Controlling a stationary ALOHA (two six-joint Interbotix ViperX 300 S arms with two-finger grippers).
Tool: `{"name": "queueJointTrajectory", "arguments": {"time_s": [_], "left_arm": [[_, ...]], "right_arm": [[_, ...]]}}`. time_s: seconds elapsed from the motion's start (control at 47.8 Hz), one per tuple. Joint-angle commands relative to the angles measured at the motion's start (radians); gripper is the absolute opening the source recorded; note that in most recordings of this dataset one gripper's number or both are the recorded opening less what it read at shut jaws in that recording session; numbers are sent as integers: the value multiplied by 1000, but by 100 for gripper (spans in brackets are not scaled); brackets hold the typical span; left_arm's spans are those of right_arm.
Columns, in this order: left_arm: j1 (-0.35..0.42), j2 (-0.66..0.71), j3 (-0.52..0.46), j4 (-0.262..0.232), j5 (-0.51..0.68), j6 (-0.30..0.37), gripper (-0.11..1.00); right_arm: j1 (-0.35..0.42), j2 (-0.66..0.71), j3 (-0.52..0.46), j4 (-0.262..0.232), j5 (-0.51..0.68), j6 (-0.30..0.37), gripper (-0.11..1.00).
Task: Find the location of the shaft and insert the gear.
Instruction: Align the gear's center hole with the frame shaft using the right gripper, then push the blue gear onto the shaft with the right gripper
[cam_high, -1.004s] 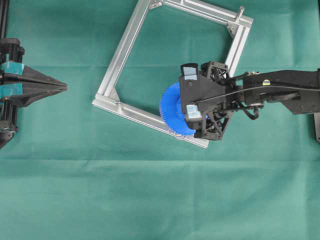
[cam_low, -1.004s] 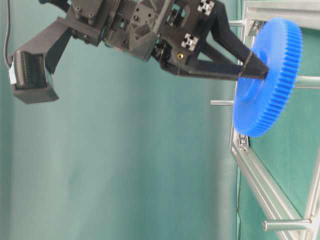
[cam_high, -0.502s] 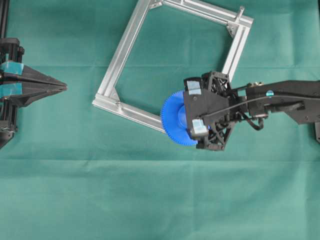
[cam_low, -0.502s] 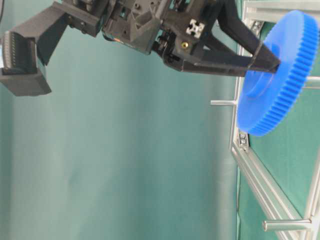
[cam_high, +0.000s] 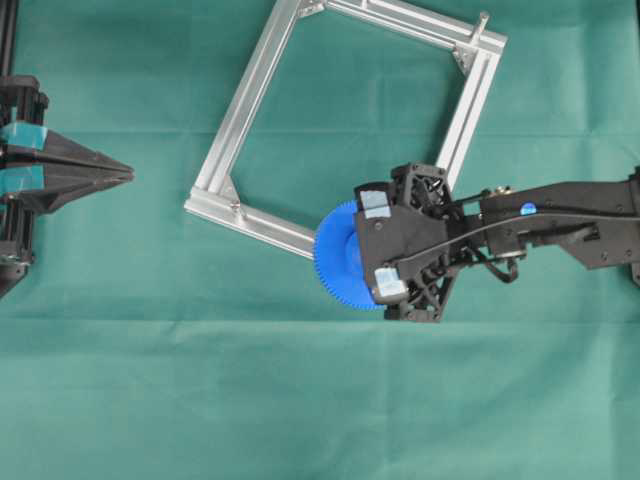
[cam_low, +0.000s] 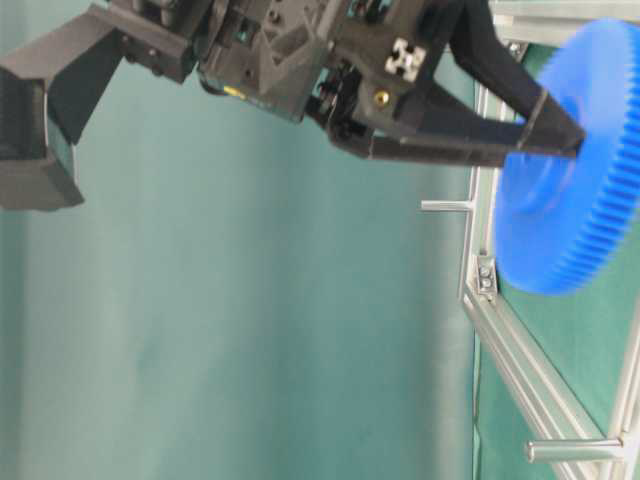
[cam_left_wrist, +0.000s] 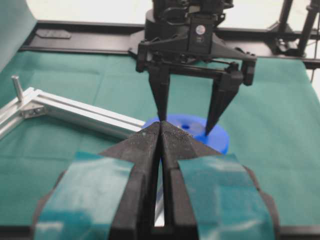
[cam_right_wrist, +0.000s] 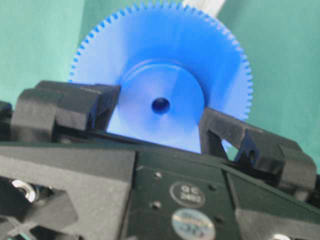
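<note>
1. Now deep in the locating step: carrying the gear (cam_high: 335, 258) low over the near corner of the aluminium frame (cam_high: 250, 100), not yet threading it on.
2. Right gripper (cam_right_wrist: 160, 112) spread fairly wide, fingertips (cam_right_wrist: 95, 100) pinching the raised hub from both sides. Firmly holding the blue disc, by the look of it, with the centre hole showing clear between the jaws.
3. From table level, gear (cam_low: 560, 230) tilted rather than flat, hanging just beside the frame rail.
4. Shaft (cam_low: 445, 206) standing bare off that rail, tip uncovered, just beside the toothed rim and not under the hole. Hidden in the overhead view.
5. Left gripper (cam_high: 130, 176) parked well apart at the edge of the cloth, pinched shut on nothing.
6. Next, most likely: levelling the disc, sliding the hole over the pin's tip, then lowering straight down.
7. Worth watching: landing the hub face on the pin instead of the hole, or drifting toward the thicker peg (cam_low: 570, 450) at another corner. Small hole, thin pin, so fine sideways corrections needed before any push.
</note>
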Motion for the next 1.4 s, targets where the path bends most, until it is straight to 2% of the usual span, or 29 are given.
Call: {"name": "queueJointTrajectory", "arguments": {"time_s": [0.0, 0.272, 1.38], "left_arm": [[3, 3, -26, -2, -11, 2, 1], [3, 5, -26, -2, -11, 2, 1], [3, 3, -26, -2, -12, -3, 1]], "right_arm": [[8, -5, -37, -14, -17, -5, 69], [2, 5, -52, -66, -18, 0, 69], [-6, 5, -2, -61, -31, 14, 69]]}}
